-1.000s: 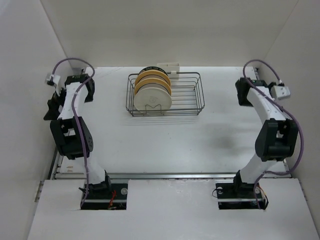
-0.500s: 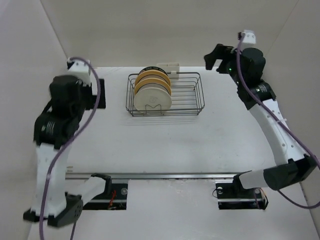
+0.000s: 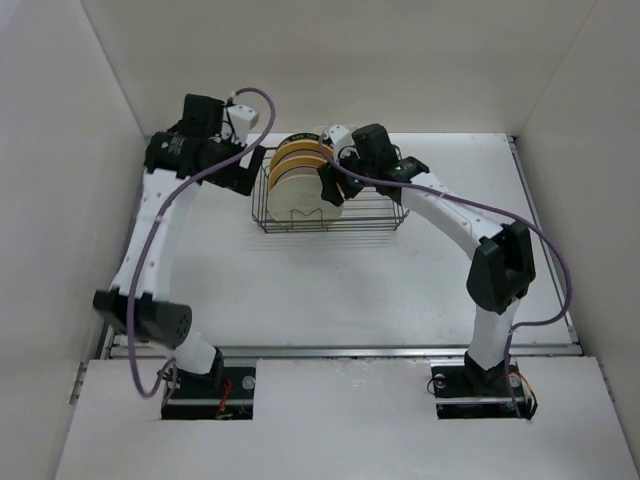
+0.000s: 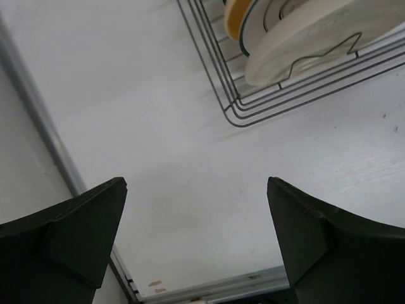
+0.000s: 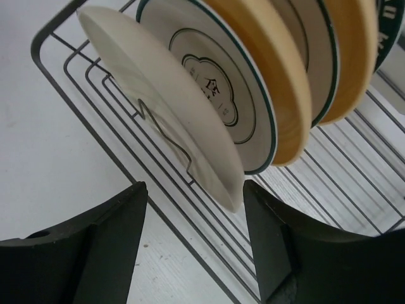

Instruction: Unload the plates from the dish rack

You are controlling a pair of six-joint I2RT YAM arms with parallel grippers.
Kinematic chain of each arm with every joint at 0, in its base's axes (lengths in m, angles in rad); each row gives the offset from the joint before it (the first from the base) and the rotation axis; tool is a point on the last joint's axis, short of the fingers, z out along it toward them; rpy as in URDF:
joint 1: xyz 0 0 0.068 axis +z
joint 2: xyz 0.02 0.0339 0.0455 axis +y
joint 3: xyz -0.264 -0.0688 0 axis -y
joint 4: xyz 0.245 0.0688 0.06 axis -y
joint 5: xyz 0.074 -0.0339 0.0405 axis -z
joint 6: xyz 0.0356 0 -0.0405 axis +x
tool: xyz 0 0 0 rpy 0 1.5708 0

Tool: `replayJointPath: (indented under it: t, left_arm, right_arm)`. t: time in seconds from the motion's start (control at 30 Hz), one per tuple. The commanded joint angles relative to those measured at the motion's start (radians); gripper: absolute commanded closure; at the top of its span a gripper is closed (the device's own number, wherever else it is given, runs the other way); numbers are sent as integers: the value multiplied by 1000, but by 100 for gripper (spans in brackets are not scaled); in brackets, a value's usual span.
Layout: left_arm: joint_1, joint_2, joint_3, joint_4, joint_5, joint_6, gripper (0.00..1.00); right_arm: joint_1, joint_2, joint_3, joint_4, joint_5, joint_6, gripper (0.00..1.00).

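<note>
Several plates (image 3: 300, 180) stand on edge in the left end of the rack (image 3: 375, 205), far on the table (image 3: 330, 290). Left gripper (image 4: 195, 183): fingers wide and empty, just beside the rack's corner. Right gripper (image 5: 194, 185): fingers parted, astride the rim of the front cream plate (image 5: 158, 107).

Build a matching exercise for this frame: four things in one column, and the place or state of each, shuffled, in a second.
1 cream plate
2 nearer yellow-orange plate
3 left end effector
4 right end effector

A open above the table, beside the dish rack
B third from the row's near end
C at the row's near end
D open, straddling a plate's rim

Pairs: 1-C, 2-B, 3-A, 4-D
</note>
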Motion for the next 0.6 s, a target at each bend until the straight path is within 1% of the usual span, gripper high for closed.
replayJointPath:
  t: [0.0, 0.03, 0.1, 0.13, 0.2, 0.23, 0.27, 0.3, 0.33, 0.37, 0.4, 0.43, 0.57]
  left_arm:
    - [-1, 57, 33, -67, 102, -33, 10]
    - [10, 94, 33, -50, 114, -45, 12]
    - [20, 128, 24, 10, 114, -73, 13]
    - [20, 161, 13, 30, 114, -82, 14]
    - [42, 201, 13, 76, 104, -122, 16]
    - [42, 223, 13, 76, 103, -133, 18]
    - [54, 268, 27, 86, 91, -133, 20]
    - [65, 293, 36, 87, 91, -144, 26]
    - [65, 316, 45, 87, 91, -144, 30]
    - [74, 361, 68, 87, 81, -144, 33]
    - [74, 379, 77, 76, 80, -144, 37]
    - [85, 396, 77, 76, 80, -144, 42]
    - [85, 441, 77, 87, 96, -164, 53]
  right_arm:
    - [12, 4, 48, 29, 30, -60, 32]
    - [12, 15, 48, 48, 30, -60, 34]
    - [12, 54, 57, 59, 43, -60, 37]
    - [12, 71, 74, 59, 43, -60, 45]
    - [12, 119, 108, 59, 43, -60, 56]
    - [12, 131, 117, 59, 43, -60, 64]
    - [12, 140, 117, 50, 43, -60, 81]
    - [21, 141, 131, 40, 52, -60, 89]
    - [21, 141, 131, 40, 65, -60, 96]
    - [21, 141, 131, 40, 81, -69, 100]
    - [21, 118, 107, 59, 111, -69, 100]
    - [21, 80, 90, 72, 128, -69, 100]
    - [21, -17, 42, 137, 219, -87, 100]
